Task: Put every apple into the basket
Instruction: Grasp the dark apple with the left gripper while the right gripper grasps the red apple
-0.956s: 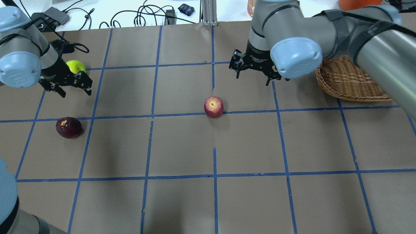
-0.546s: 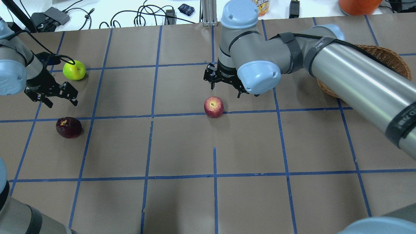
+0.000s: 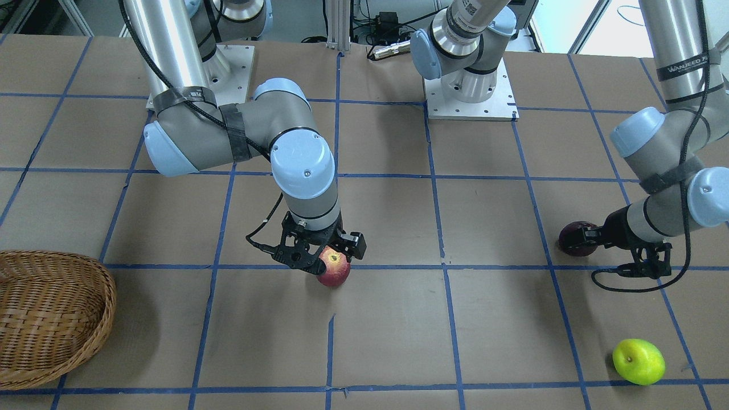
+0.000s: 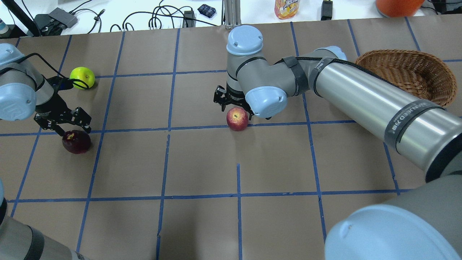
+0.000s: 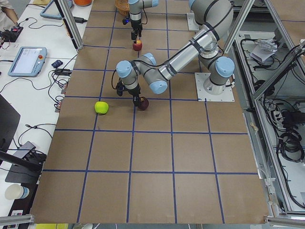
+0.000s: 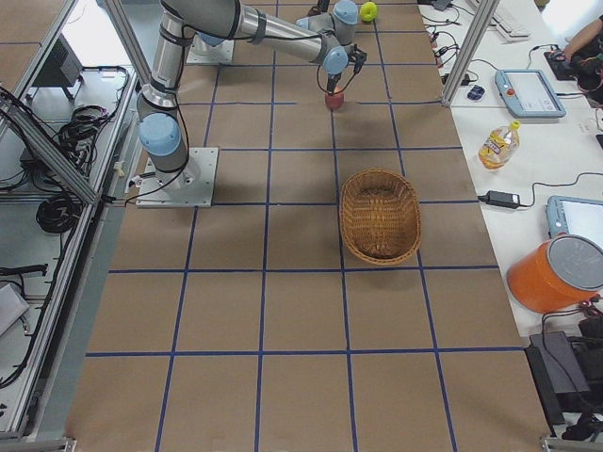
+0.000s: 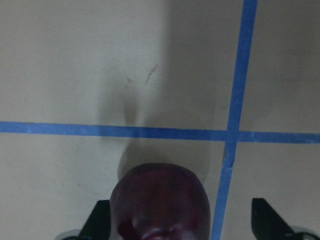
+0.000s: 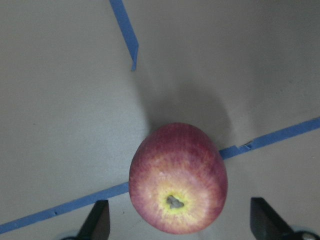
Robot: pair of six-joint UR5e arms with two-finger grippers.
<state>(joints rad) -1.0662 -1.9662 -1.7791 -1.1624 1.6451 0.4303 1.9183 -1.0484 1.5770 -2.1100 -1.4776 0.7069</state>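
both grippers are spread wide here, not grasping anything. in the overhead view we see the right gripper (image 4: 232, 105) hanging just over the red apple (image 4: 237, 119) mid-frame. its wrist view shows that apple between the two fingertips (image 8: 100, 222) with a gap on either side. over at the left edge the left gripper (image 4: 71, 128) hovers above the dark maroon apple (image 4: 76, 142), with the green apple (image 4: 82, 77) a bit further up. all three lie on the brown paper table (image 4: 202, 216), well apart from the wicker basket (image 4: 415, 77) at upper right.
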